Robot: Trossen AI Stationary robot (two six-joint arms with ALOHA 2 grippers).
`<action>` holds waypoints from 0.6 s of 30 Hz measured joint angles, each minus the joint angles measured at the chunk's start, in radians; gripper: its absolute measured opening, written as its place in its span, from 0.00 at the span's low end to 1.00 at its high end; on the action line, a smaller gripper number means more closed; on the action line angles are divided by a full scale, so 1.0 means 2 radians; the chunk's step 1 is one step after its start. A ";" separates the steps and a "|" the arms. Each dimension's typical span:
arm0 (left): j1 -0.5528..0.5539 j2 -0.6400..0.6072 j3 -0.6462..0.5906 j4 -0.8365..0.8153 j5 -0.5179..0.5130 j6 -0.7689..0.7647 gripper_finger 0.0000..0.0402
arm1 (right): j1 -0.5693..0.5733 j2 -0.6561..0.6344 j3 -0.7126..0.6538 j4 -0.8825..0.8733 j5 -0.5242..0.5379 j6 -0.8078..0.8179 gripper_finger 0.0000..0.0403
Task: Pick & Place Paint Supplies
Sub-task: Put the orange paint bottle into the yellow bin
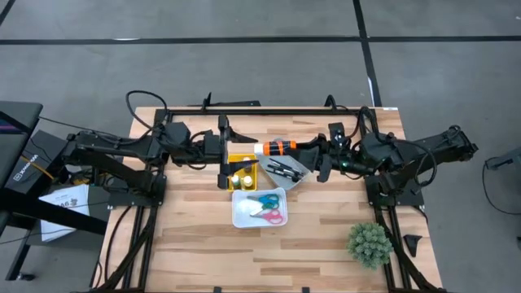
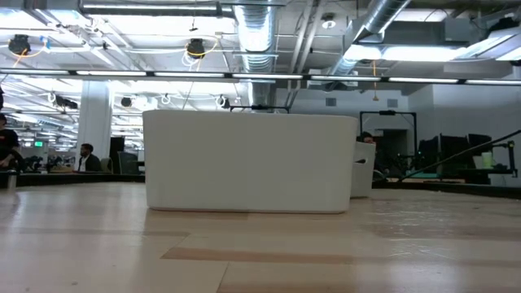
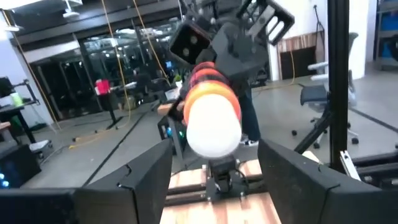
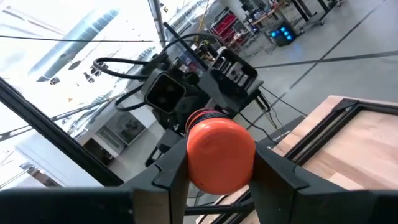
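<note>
Wooden slatted table under an open workshop ceiling, and both arms meet over its middle. The right gripper is clamped on the orange paint bottle, fingers tight on the orange end, holding it level in the air. Facing it, the left gripper has its fingers spread wide, the bottle's white end sitting between them but not touching. It looks like a handover in progress!

Directly below sit a yellow bin, a grey tray with dark paintbrushes, and a white tray holding scissors. The fuzzy green plant sits well apart, near the table's right front corner.

The risk: if the right lets go before the left closes, the round bottle drops and rolls.
</note>
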 joint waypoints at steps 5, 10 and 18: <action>0.000 0.006 0.001 0.036 -0.002 -0.001 0.57 | 0.000 0.000 0.000 0.003 -0.007 -0.006 0.33; 0.000 0.018 0.000 0.049 -0.001 -0.001 0.57 | 0.000 0.000 0.000 0.004 -0.011 -0.008 0.33; 0.000 0.022 0.000 0.058 0.000 -0.020 0.51 | 0.000 0.000 0.000 0.004 -0.011 -0.011 0.33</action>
